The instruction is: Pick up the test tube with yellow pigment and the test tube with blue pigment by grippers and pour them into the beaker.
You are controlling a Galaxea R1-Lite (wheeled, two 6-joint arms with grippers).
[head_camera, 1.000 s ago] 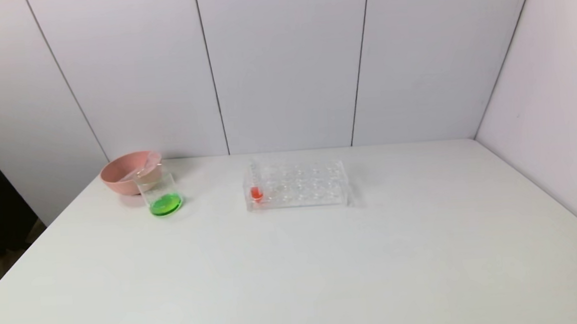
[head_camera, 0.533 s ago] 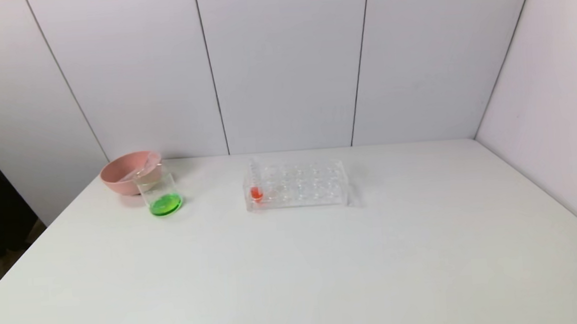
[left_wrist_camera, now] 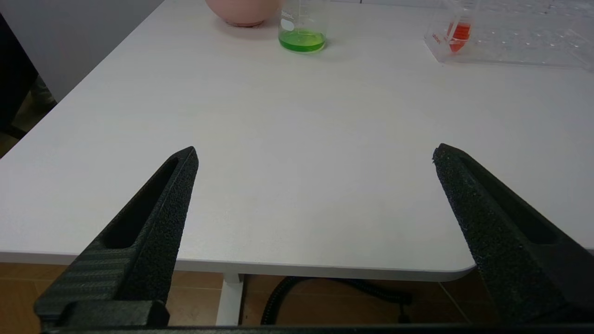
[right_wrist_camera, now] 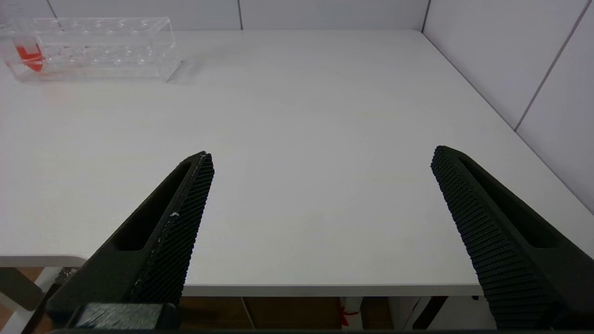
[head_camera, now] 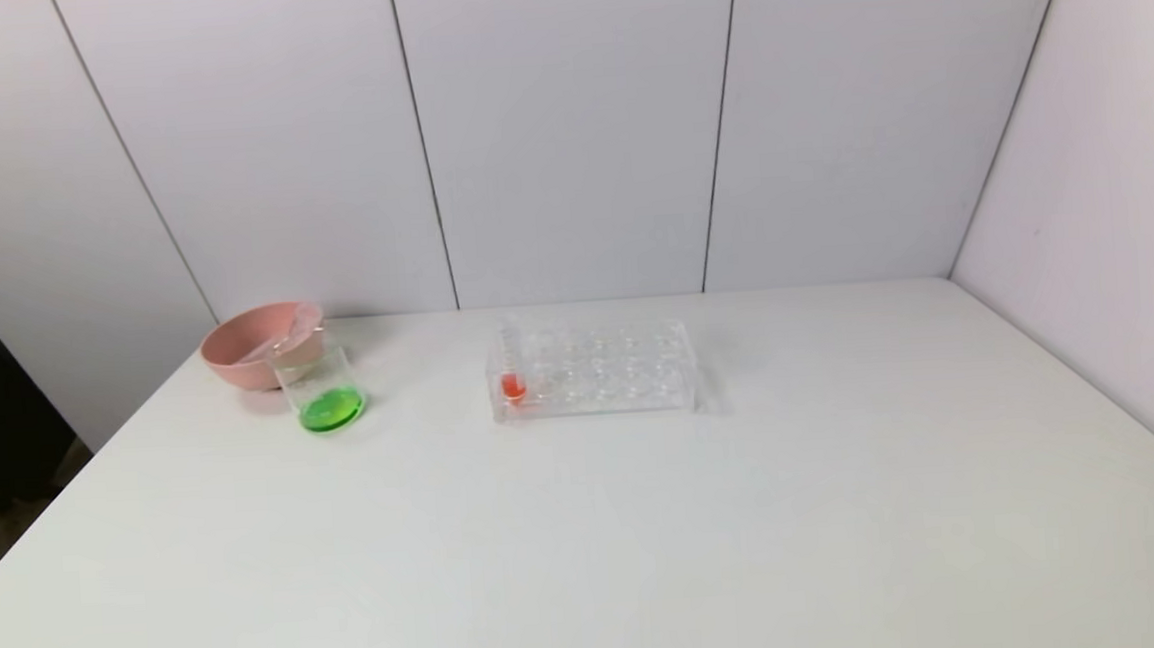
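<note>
Both hands, left hand [left_wrist_camera: 315, 155] and right hand [right_wrist_camera: 320, 157], gape empty, lower frame. Beaker [head_camera: 326, 389], upper left, holds green liquid; pouring looks finished.

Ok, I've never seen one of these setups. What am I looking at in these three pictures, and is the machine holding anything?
It is a two-armed robot at a white table. The wide picture looks down from its head; the other two come from cameras on its wrists. The black prongs there belong to the left hand and right hand, both open, empty, and back at the near table edge. On the table stand a pink bowl, touching or just behind a glass beaker of green liquid, and a clear rack with one tube of red-orange liquid. No yellow or blue tube shows.
</note>
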